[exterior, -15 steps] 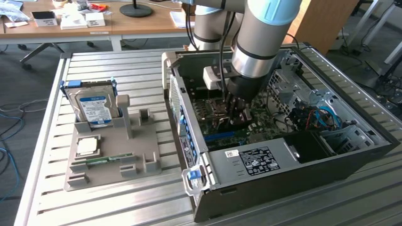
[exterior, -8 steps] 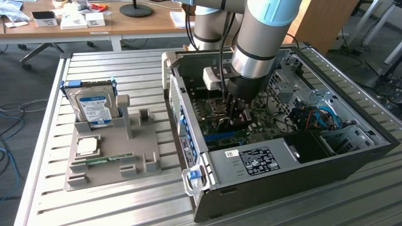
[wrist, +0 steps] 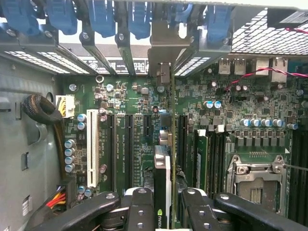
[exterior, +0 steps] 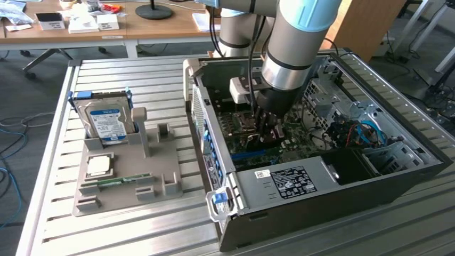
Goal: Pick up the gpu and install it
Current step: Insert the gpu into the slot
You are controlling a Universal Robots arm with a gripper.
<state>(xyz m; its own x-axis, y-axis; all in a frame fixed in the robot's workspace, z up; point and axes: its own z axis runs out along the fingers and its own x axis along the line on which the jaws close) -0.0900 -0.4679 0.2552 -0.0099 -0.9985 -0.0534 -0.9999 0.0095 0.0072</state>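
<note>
Black and silver, seen edge-on, the graphics card [wrist: 172,144] stands upright between the gripper [wrist: 167,199] fingers [wrist: 140,207], which are clamped on it from both sides; its silver bracket [wrist: 162,57] points toward the blue-clipped rear slots; it hangs over the motherboard [wrist: 125,96] in line with the long sockets, seated or not I cannot tell; in the exterior view the arm reaches into the open computer case [exterior: 306,213]; a hard drive [exterior: 106,120] stands in a grey holder [exterior: 131,160] at that view's left.

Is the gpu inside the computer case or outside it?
Inside: the gpu stands edge-on over the motherboard slots, clamped in the gripper.
</note>
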